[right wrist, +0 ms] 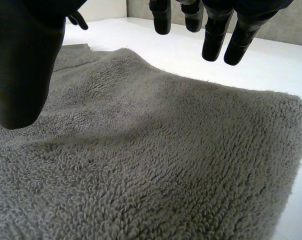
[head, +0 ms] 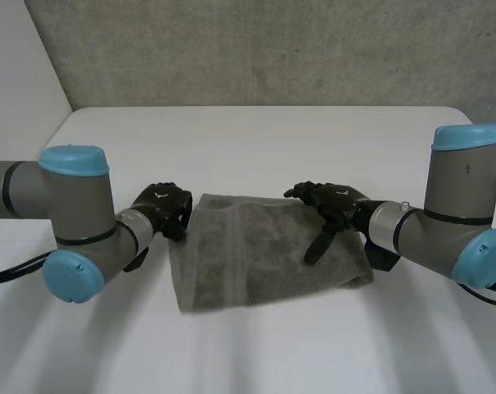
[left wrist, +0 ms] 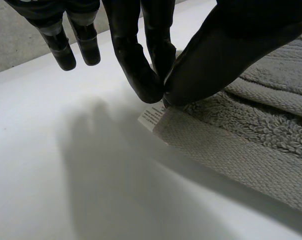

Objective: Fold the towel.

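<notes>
The left hand (left wrist: 231, 45) is at the far left corner of the towel (head: 256, 254), its fingers (left wrist: 141, 75) and thumb closed in a pinch on the towel's edge, right by a small white label (left wrist: 152, 117). The right hand (head: 337, 202) hangs over the right part of the towel, fingers (right wrist: 216, 37) straight and wide of the thumb, holding nothing. The grey towel lies folded mid-bench (head: 256, 139), between the two arms. A grey wall (head: 273, 49) stands behind
</notes>
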